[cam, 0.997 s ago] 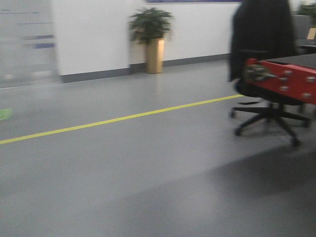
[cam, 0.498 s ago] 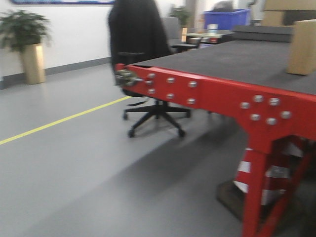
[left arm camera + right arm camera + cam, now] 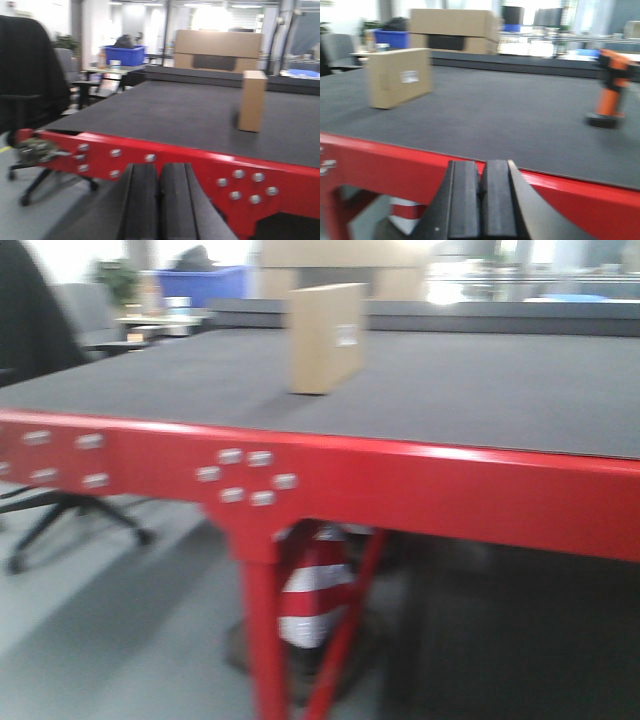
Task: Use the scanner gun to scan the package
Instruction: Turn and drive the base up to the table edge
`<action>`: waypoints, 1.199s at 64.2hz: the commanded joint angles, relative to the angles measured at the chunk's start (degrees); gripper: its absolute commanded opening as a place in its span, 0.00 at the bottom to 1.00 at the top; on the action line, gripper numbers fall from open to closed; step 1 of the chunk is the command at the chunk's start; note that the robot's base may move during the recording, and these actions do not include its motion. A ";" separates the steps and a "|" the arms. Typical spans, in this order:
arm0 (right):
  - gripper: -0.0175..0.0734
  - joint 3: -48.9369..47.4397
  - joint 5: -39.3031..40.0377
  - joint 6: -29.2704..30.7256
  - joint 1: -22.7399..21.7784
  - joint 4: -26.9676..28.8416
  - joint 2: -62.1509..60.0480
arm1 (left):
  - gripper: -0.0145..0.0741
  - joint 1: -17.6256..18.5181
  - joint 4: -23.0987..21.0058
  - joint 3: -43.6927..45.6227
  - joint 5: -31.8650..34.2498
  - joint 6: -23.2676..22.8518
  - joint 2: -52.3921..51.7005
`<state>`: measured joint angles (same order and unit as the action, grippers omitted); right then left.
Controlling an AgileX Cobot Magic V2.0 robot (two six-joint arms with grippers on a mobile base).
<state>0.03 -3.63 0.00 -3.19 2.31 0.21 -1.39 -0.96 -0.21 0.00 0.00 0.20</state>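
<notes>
Red table frame (image 3: 450,495), bolted, dark grey mat top. Grey floor (image 3: 110,640). Black office chair (image 3: 30,95) at left. Striped red-white cone (image 3: 312,590) underneath table. Blue bin (image 3: 122,54), stacked cartons (image 3: 217,49) behind. Bright glare at rear.

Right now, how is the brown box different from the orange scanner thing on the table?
The package is a plain brown rectangle with a white label; the scanner gun is pistol-shaped, orange and black. The package looks much bigger than the scanner gun. Both stand upright on the dark table, apart, with nothing holding them.
</notes>
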 commanded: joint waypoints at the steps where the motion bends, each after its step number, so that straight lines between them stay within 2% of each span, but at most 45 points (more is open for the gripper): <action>1: 0.01 -0.03 1.06 0.00 -0.24 -0.02 -0.21 | 0.04 -0.19 0.03 0.21 1.09 0.00 -0.20; 77: 0.01 -0.03 1.06 0.00 -0.24 -0.02 -0.21 | 0.04 -0.19 0.03 0.21 1.09 0.00 -0.20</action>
<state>0.03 -3.63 0.00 -3.19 2.31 0.21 -1.39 -0.96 -0.21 0.00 0.00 0.20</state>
